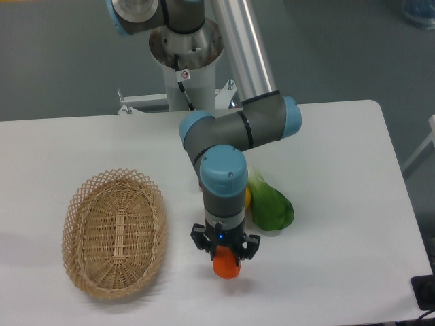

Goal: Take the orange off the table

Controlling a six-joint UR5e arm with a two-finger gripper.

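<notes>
Orange (pixel 227 267) sits between fingers of gripper (pixel 225 255), front-centre of table (pixel 340 170); jaws closed in against its sides, gripping it. Orange is off tabletop. Arm's wrist hides orange's top. Green vegetable (pixel 270 206) just right of wrist, partly covered; sliver of yellow fruit (pixel 248 197) beside it. Wicker basket (pixel 114 233) to left, nothing inside.

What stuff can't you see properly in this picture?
- Top of the orange: hidden by the pincer.
- Yellow fruit: mostly behind the arm.
- Green vegetable: left part hidden by the arm.
- Black thing: cut off at the right edge.
</notes>
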